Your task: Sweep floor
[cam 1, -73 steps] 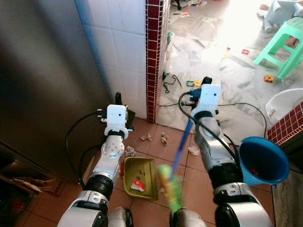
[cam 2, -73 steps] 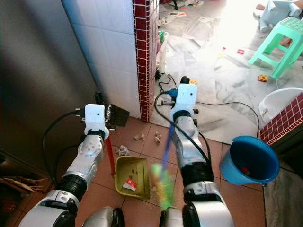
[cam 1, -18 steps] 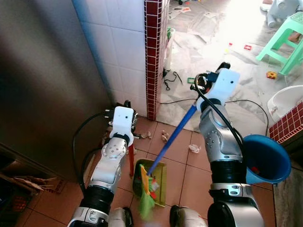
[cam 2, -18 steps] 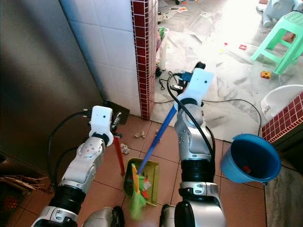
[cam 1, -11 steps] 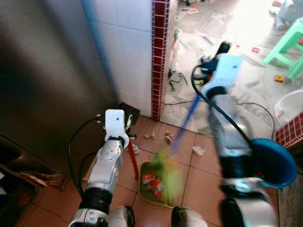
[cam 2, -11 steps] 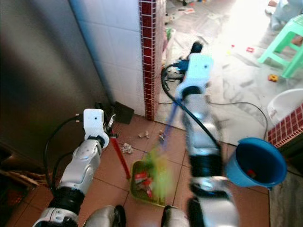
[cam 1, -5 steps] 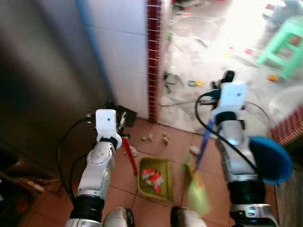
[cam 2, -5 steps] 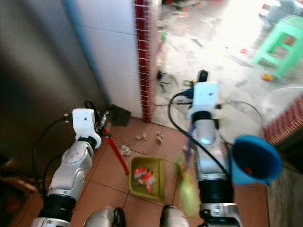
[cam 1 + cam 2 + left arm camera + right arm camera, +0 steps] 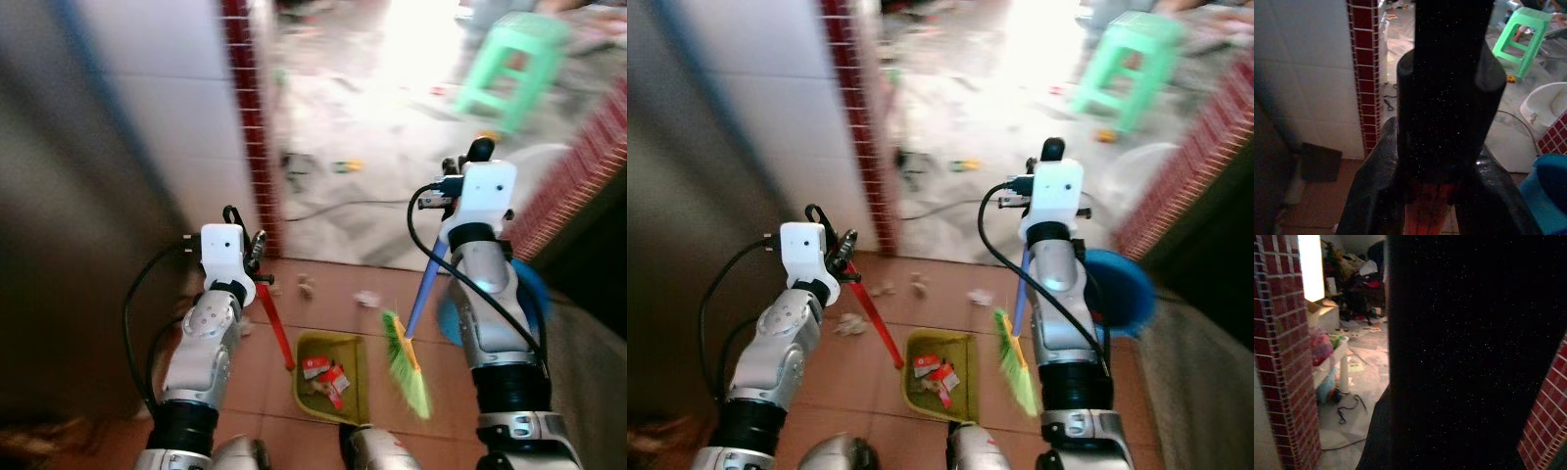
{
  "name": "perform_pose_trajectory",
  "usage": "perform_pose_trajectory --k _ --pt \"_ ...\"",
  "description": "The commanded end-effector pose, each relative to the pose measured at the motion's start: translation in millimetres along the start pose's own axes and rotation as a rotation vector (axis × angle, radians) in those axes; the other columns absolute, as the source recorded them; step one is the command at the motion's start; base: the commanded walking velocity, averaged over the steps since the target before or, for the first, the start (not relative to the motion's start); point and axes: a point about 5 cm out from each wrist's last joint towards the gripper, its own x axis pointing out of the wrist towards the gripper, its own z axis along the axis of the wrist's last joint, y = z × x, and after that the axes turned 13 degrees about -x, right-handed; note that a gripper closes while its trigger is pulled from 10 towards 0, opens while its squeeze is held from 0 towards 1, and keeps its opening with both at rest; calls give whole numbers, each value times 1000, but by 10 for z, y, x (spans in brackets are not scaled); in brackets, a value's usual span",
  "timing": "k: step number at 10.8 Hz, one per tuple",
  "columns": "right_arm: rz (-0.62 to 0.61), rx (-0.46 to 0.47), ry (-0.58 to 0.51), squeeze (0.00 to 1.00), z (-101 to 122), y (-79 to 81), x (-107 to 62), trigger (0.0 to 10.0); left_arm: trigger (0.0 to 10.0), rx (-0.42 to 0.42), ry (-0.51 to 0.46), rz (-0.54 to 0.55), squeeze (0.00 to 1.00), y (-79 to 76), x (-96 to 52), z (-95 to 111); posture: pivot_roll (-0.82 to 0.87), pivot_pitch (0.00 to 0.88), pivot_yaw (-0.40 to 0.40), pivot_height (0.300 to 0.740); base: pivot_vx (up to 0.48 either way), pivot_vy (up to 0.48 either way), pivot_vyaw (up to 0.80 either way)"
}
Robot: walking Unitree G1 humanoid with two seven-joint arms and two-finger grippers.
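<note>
While the head views are blurred, both silver arms reach forward over a floor of reddish-brown tiles [image 9: 323, 436]. The left gripper [image 9: 257, 247] is closed around the red handle [image 9: 275, 327] of a yellow-green plastic dustpan [image 9: 333, 376], which rests on the tiles just ahead of the robot's feet and holds red-and-white scraps of litter [image 9: 325, 375]; in the left wrist view the red handle shows pinched between the two black fingers [image 9: 1374, 196]. The right gripper [image 9: 454, 184] grips the top of a broom with a blue stick [image 9: 422, 289] and bright green bristles [image 9: 407, 364]; the stick slants down from the wrist, and the bristle head lies just to the right of the dustpan, close beside it but apart. Small crumpled bits of pale debris [image 9: 306, 289] lie on the tiles beyond the dustpan, near a column of dark red mosaic tiles [image 9: 250, 127] at the edge of a white tiled wall [image 9: 171, 108]. A blue plastic bucket [image 9: 1122, 289] sits behind the right forearm. Farther off, on a pale marbled floor, stands a mint-green plastic stool [image 9: 509, 64].
</note>
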Motion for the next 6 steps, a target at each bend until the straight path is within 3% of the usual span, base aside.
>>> perform_pose_trajectory --k 1,6 --pt "-9 -10 -28 0 52 -30 24 10000 10000 -9 -60 -28 0 -70 29 154 -97 16 45 740 0 -300 -800" --pt "-9 -27 -17 0 13 -49 24 10000 10000 -17 -52 -27 0 -66 35 147 -104 16 43 740 0 -297 -800"
